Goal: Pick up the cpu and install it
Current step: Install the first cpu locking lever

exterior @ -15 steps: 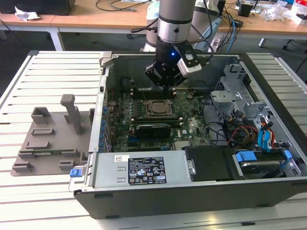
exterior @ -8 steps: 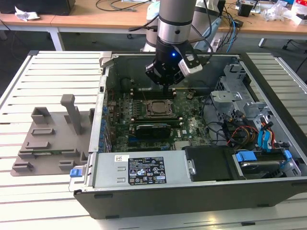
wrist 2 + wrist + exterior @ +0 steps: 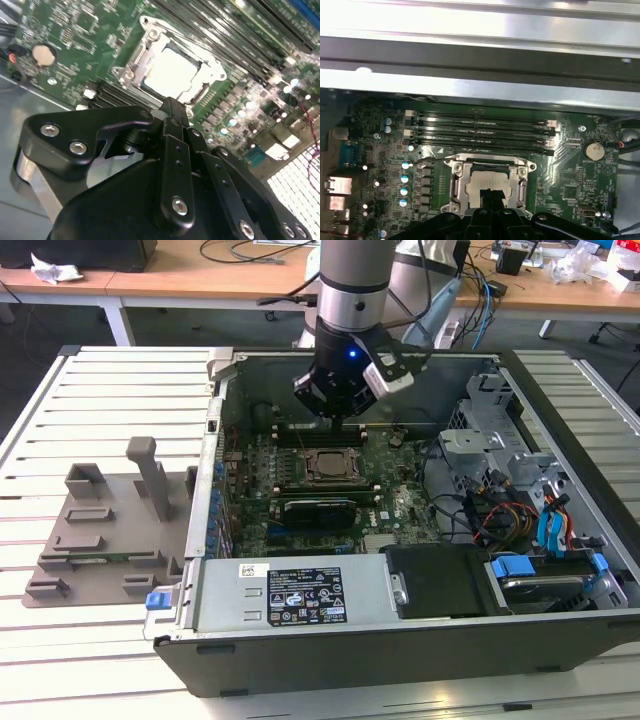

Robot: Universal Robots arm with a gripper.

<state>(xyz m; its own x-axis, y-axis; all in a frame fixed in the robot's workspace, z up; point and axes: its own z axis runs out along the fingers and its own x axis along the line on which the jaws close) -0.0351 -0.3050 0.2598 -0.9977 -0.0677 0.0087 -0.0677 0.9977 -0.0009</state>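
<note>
Hand (image 3: pixel 338 412) held just above motherboard (image 3: pixel 392 502) inside open computer case (image 3: pixel 560 390); fingers (image 3: pixel 172 117) seen pressed together, nothing pinched. Cpu (image 3: pixel 170 72) seated in socket frame (image 3: pixel 134 62) directly below fingertips (bright metal top exposed in both wrist views). Memory slots (image 3: pixel 480 131) ranged beside socket. Grey plastic tray (image 3: pixel 105 540) laid on slatted desk (image 3: pixel 40 440), at exterior view's left.
</note>
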